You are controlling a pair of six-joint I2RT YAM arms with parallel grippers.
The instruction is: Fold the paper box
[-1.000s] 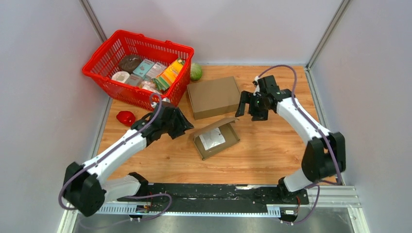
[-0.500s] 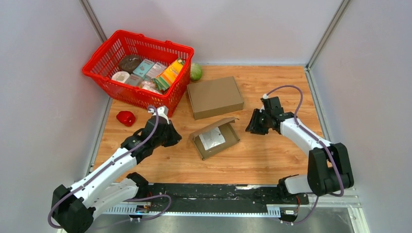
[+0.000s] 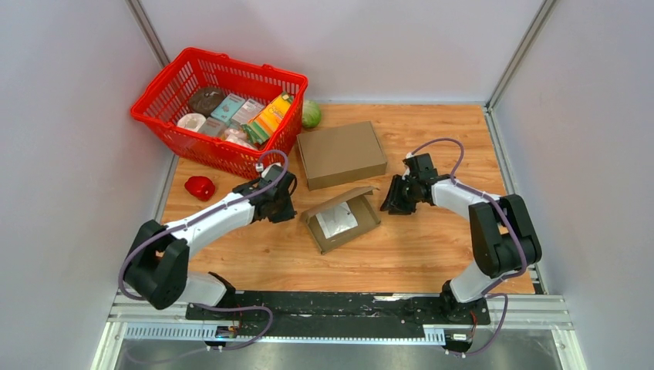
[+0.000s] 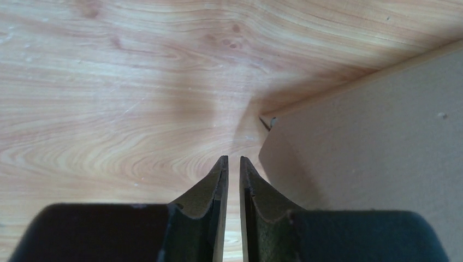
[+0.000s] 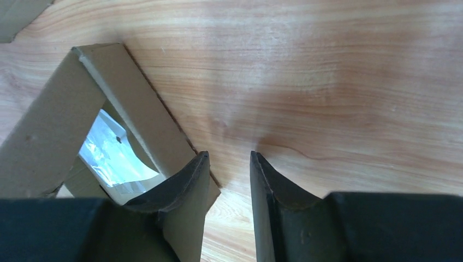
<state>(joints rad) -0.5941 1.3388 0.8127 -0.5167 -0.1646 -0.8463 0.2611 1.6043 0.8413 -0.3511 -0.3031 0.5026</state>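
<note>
Two arms, lowered within the last second to flank the open paper box (image 3: 341,218) on the surface (image 3: 416,247): left gripper (image 3: 286,202) nearly pressed together, empty; right gripper (image 3: 389,203) slightly spread, empty, beside its right corner; folding apparently about to begin.

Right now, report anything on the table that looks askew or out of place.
The open paper box sits skewed to the table edges, far more than the closed box behind it, with its lid half raised and a plastic packet showing inside. A red object lies on the table beside the basket.
</note>
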